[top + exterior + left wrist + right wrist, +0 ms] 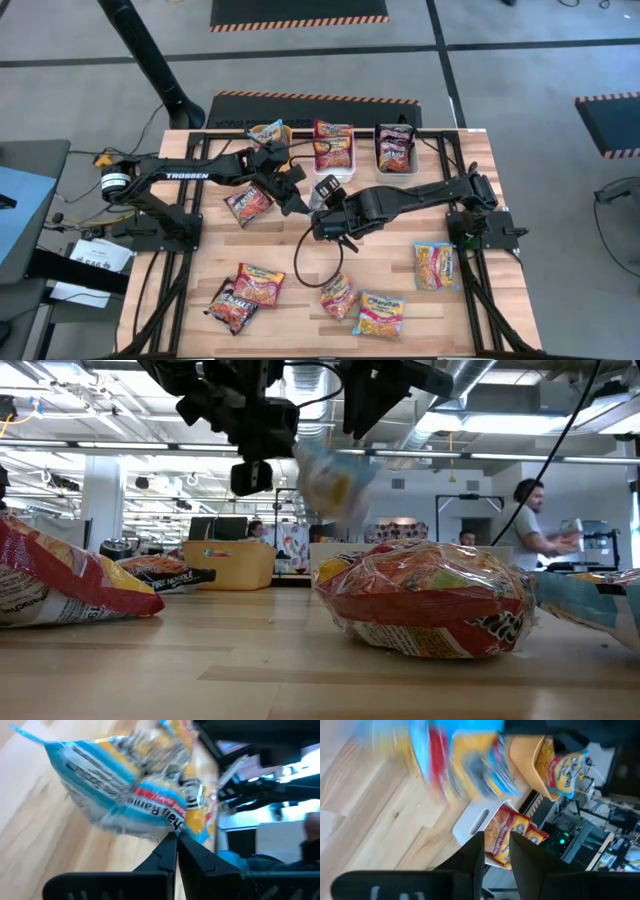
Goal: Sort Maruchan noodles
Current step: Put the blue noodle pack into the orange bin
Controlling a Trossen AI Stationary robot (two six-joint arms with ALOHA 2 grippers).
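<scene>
Wooden bench (300,300): left gripper (176,836), jaws clamped on a yellow-and-blue packet (125,785), takes it from the right gripper (496,837), jaws apart; next, the left jaws open.

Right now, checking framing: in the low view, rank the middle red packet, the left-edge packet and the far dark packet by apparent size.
1. Middle red packet, nearest.
2. Left-edge packet, partly cropped.
3. Far dark packet.
Nearness drives this, not true size.

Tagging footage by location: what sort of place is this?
Probably an open-plan robotics lab or workshop: exposed ceiling ducts, hazard-striped floor mats, and a person standing among desks beyond the wooden table.
</scene>
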